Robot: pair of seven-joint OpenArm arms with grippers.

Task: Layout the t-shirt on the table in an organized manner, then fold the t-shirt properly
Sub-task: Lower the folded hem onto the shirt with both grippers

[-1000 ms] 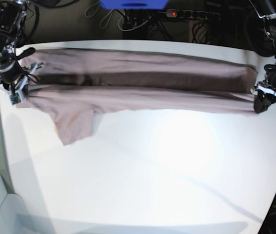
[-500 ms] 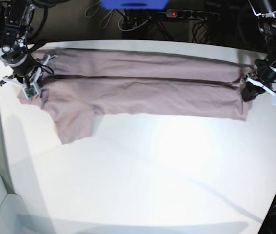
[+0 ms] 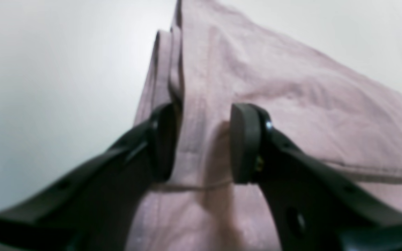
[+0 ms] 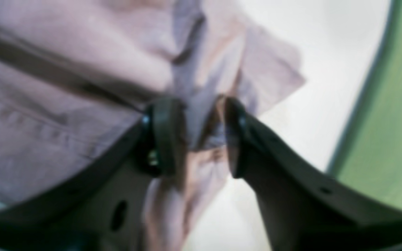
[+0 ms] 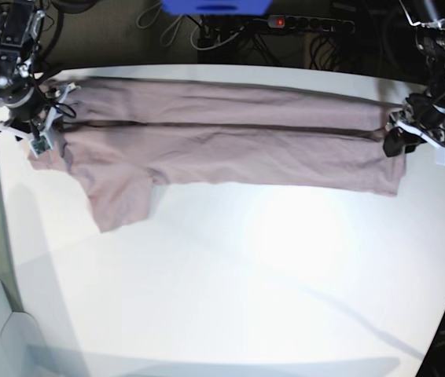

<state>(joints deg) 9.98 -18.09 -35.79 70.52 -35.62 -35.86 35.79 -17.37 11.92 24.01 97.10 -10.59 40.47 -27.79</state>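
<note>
The t-shirt (image 5: 230, 149) lies stretched along the far side of the white counter (image 5: 238, 283), folded lengthwise with one sleeve hanging toward the near side. Only the left wrist view shows the left gripper (image 3: 202, 143) with its fingers (image 3: 244, 143) parted, a hemmed fold of mauve cloth between them. The blurred right wrist view shows the right gripper (image 4: 204, 136) with fingers apart around bunched fabric, the counter edge just beyond.
</note>
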